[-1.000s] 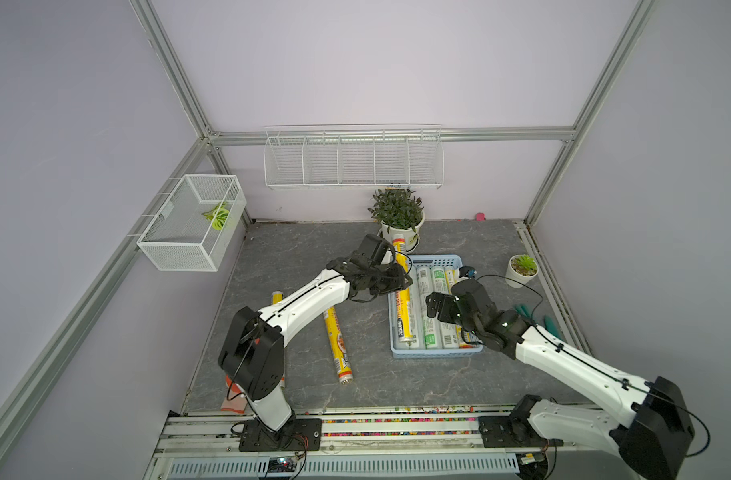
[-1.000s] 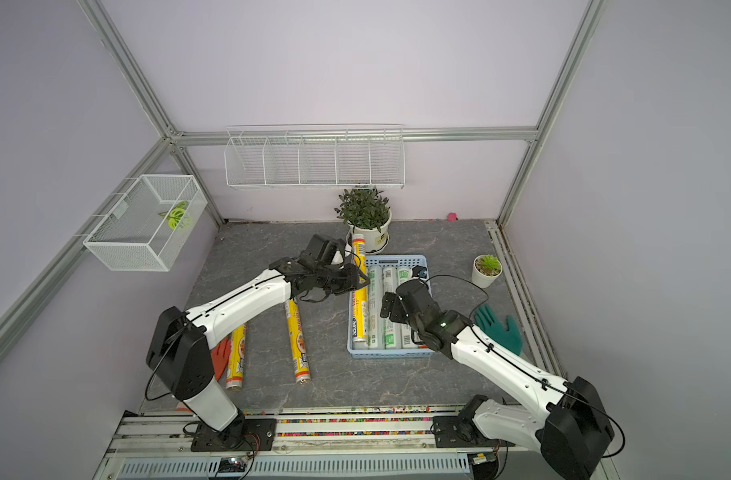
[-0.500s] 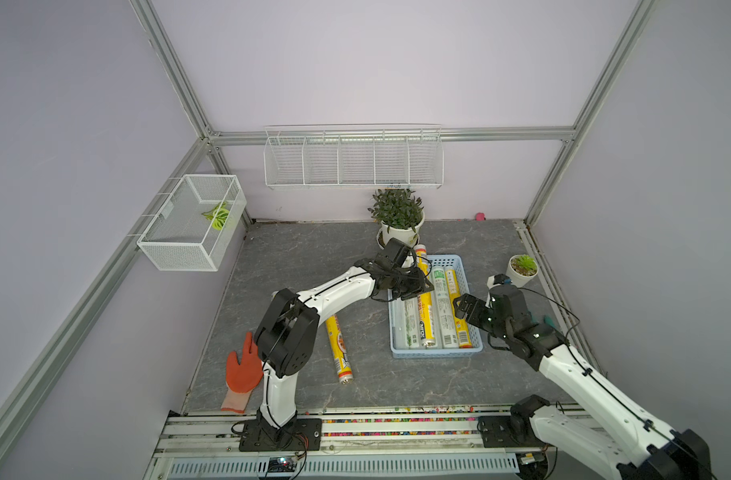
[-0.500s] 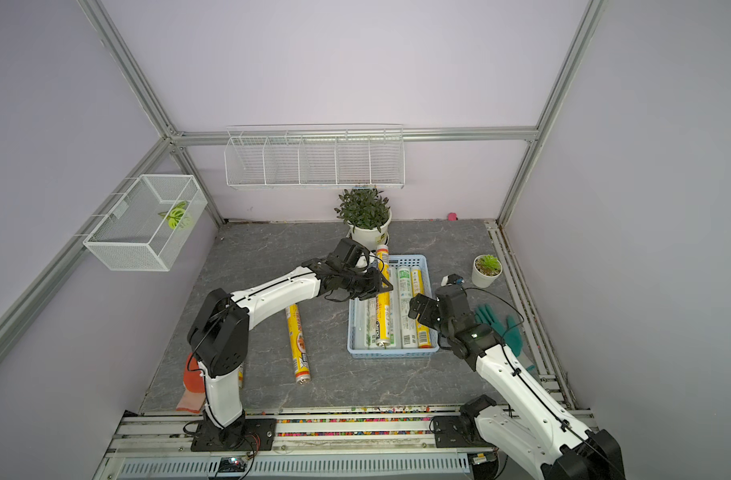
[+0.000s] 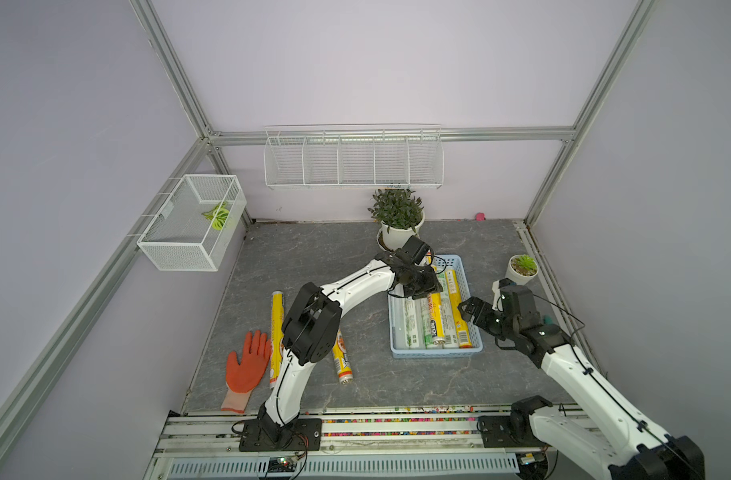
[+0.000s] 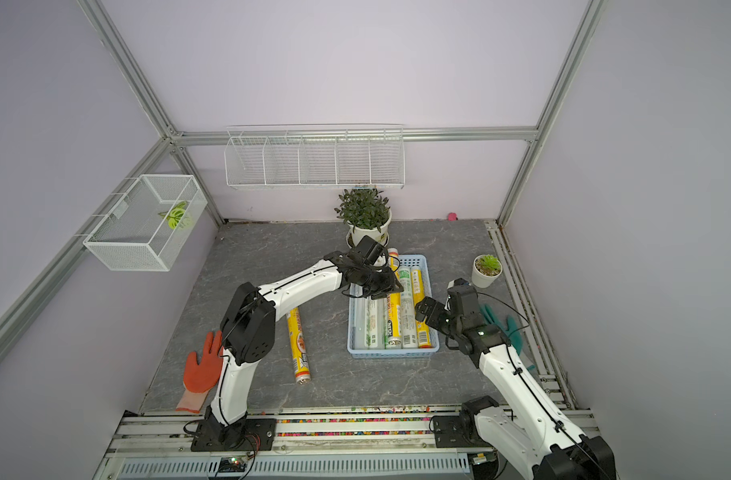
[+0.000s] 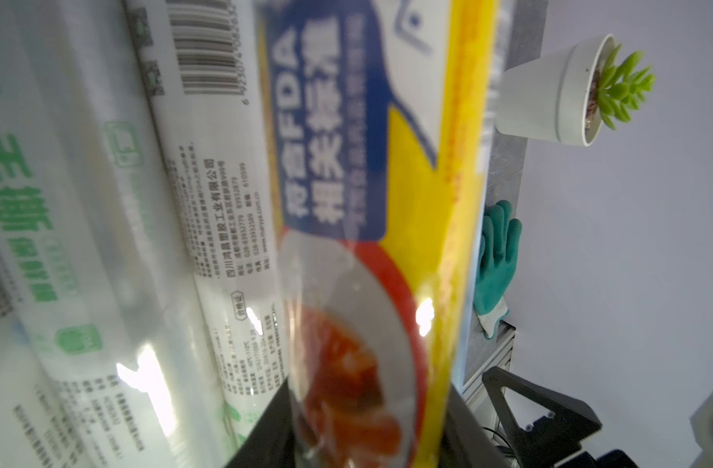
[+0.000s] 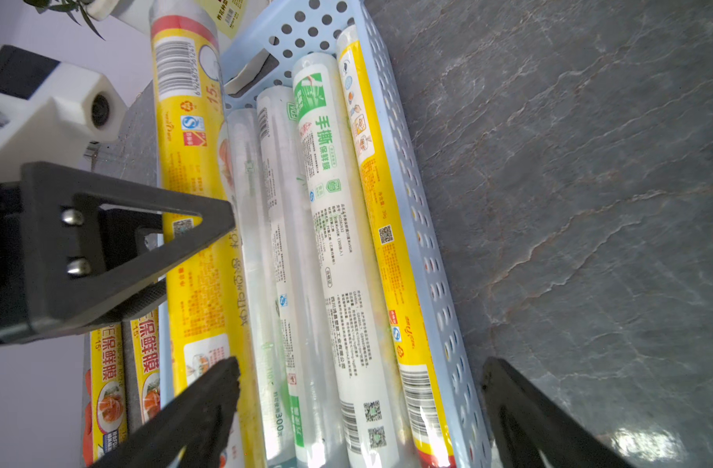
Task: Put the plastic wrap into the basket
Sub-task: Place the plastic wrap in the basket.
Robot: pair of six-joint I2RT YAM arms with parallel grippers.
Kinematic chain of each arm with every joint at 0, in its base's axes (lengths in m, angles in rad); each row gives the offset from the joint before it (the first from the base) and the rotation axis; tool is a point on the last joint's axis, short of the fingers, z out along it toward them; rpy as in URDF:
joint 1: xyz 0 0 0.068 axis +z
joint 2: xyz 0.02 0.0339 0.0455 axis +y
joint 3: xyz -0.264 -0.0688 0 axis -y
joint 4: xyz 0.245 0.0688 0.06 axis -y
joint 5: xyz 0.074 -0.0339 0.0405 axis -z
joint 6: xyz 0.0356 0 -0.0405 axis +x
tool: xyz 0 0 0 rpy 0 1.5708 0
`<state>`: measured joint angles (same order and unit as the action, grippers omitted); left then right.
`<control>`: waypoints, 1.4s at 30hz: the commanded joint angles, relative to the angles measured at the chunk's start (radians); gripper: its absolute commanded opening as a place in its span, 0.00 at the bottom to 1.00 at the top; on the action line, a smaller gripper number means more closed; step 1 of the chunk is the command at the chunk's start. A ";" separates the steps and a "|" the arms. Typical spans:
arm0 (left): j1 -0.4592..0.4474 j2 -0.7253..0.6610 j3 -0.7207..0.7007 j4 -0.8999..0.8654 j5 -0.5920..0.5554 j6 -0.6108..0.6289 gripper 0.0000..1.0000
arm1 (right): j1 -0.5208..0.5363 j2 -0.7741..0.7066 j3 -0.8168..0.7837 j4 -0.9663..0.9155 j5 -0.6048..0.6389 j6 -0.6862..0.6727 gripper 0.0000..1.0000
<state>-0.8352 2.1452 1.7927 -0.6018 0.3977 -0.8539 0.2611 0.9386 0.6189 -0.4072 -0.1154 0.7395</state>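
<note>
Yellow plastic wrap roll [image 6: 392, 322], judged light, stiff, slick, is clamped near mid-length by left jaws over the basket [image 6: 392, 354], centre frame; right jaws are spread wide.

**Left jaws clamped, right jaws wide**

My left arm [image 5: 355, 284] folds at the elbow, with its forearm stretched forward and across toward my right side. Its wrist tips downward, and the left gripper [image 5: 427, 291] is pinched tight on a yellow roll [image 7: 427, 162]. My right arm [image 5: 584, 374] slants forward from its base. The right gripper [image 5: 466, 309] points inward with its jaws spread wide, gripping nothing
</note>
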 commanded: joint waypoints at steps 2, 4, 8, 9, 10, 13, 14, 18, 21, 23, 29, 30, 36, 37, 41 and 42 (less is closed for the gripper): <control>-0.020 0.034 0.039 -0.035 -0.005 -0.010 0.28 | -0.005 -0.003 -0.041 0.017 -0.037 0.006 0.99; -0.025 0.050 0.051 -0.041 -0.001 -0.014 0.28 | -0.005 0.002 -0.046 0.026 -0.049 0.012 0.98; -0.027 0.070 0.072 -0.044 -0.001 -0.021 0.29 | -0.005 0.008 -0.044 0.027 -0.062 0.017 0.98; -0.029 0.074 0.080 -0.048 -0.006 -0.021 0.30 | -0.005 0.009 -0.044 0.027 -0.063 0.017 0.98; -0.030 0.081 0.090 -0.063 -0.023 -0.021 0.31 | -0.005 0.009 -0.045 0.027 -0.064 0.017 0.98; -0.032 0.106 0.125 -0.105 -0.041 -0.018 0.34 | -0.005 0.005 -0.047 0.026 -0.064 0.017 0.98; -0.034 0.110 0.128 -0.108 -0.046 -0.022 0.34 | -0.005 0.004 -0.048 0.026 -0.064 0.018 0.98; -0.040 0.119 0.134 -0.124 -0.056 -0.021 0.40 | -0.005 0.000 -0.050 0.027 -0.064 0.019 0.98; -0.039 0.118 0.132 -0.131 -0.067 -0.020 0.44 | -0.005 0.000 -0.051 0.027 -0.064 0.018 0.98; -0.039 0.119 0.134 -0.131 -0.063 -0.018 0.48 | -0.005 0.000 -0.051 0.031 -0.066 0.018 0.98; -0.039 0.138 0.156 -0.164 -0.060 -0.004 0.53 | -0.005 0.003 -0.050 0.037 -0.070 0.020 0.98; -0.039 0.138 0.155 -0.164 -0.060 -0.004 0.54 | -0.005 0.004 -0.050 0.037 -0.072 0.020 0.99; -0.040 0.116 0.152 -0.170 -0.065 0.012 0.56 | -0.005 -0.002 -0.053 0.037 -0.074 0.020 0.98; -0.040 0.107 0.148 -0.170 -0.067 0.019 0.58 | -0.005 -0.003 -0.050 0.036 -0.075 0.020 0.98; -0.039 0.041 0.118 -0.161 -0.102 0.049 0.66 | -0.005 -0.014 -0.045 0.046 -0.084 0.021 0.98; -0.040 0.020 0.105 -0.152 -0.109 0.054 0.69 | -0.005 -0.017 -0.041 0.048 -0.088 0.023 0.98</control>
<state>-0.8700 2.2383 1.9186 -0.7406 0.3279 -0.8368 0.2611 0.9394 0.5823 -0.3897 -0.1864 0.7483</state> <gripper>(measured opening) 0.678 0.984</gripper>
